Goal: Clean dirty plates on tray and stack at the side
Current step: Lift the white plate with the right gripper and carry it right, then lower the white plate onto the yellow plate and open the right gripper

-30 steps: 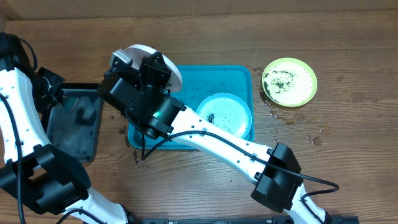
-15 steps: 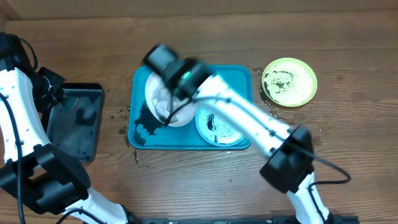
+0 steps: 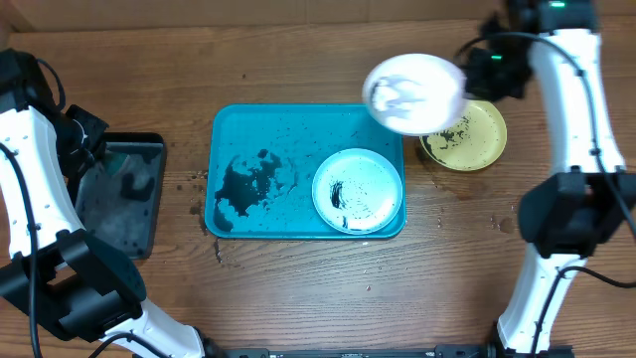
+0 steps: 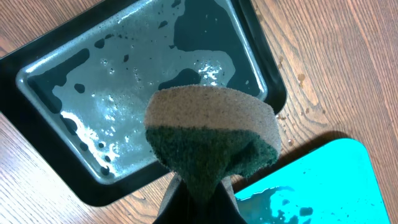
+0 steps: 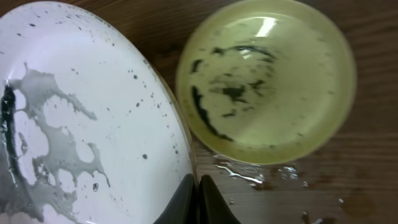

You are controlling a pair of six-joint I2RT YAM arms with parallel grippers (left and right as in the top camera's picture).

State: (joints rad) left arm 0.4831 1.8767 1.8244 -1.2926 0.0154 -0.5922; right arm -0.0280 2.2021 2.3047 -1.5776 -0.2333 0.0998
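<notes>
R gripper (image 5: 194, 186) pinched on white plate (image 3: 412, 91) rim, held partly over yellow plate (image 3: 477, 139) beside tray (image 3: 229, 124). Looks stiff, light, wet, prob slippery: rim hold best. L gripper (image 4: 198, 190) clamps sponge (image 4: 211, 137); aqua plate (image 3: 358, 189) in tray

The pincer (image 5: 199, 200) grips the white plate (image 5: 81, 124) at its rim, the fingers closed on the edge. The plate is wet, with grey streaks and black specks. To its right, a yellow-green plate (image 5: 267, 81) smeared with black sits on the wooden counter (image 5: 367, 186), with water droplets (image 5: 261, 177) below it.
</notes>
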